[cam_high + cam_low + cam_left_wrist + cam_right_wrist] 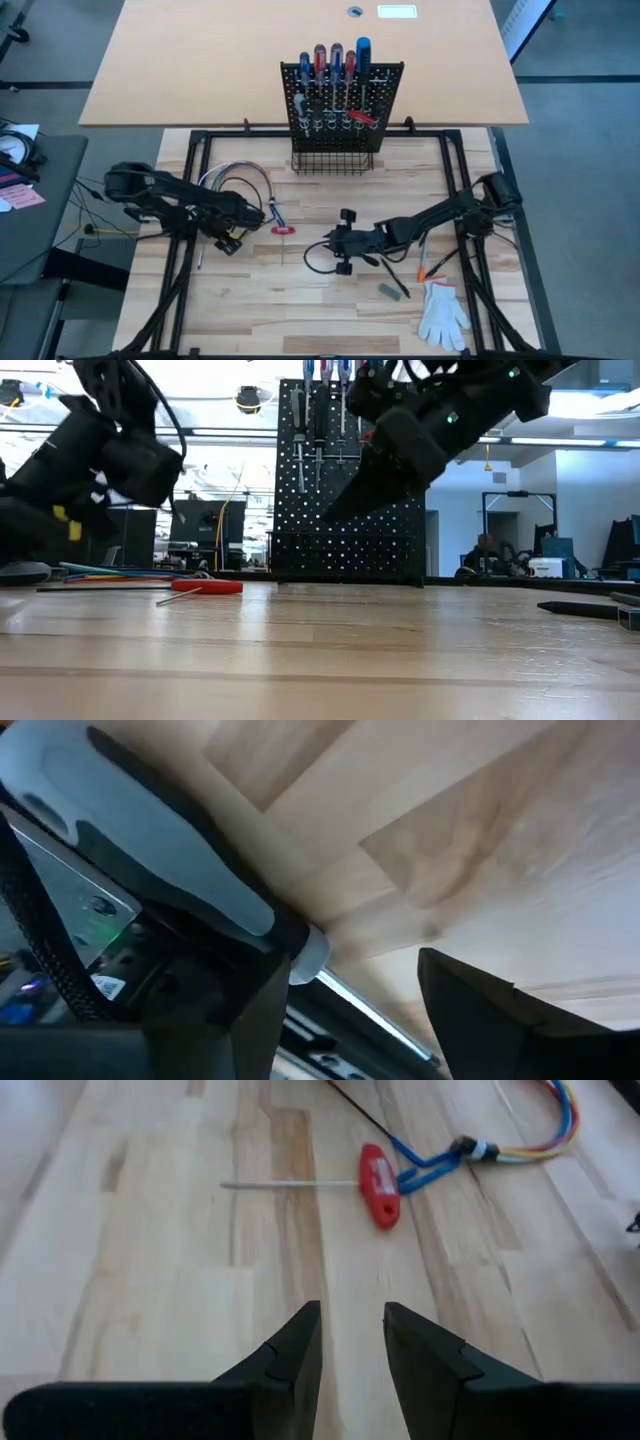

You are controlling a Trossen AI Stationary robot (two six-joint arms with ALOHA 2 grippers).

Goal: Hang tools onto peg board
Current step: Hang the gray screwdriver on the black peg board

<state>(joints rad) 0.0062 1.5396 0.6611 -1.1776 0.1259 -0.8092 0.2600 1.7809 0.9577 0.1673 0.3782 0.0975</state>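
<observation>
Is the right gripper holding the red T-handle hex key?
No. The right gripper is empty, and the red T-handle hex key lies on the table ahead of it.

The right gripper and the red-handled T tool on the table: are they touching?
Apart. The right wrist view shows bare wood between the right gripper and the red-handled T tool.
</observation>
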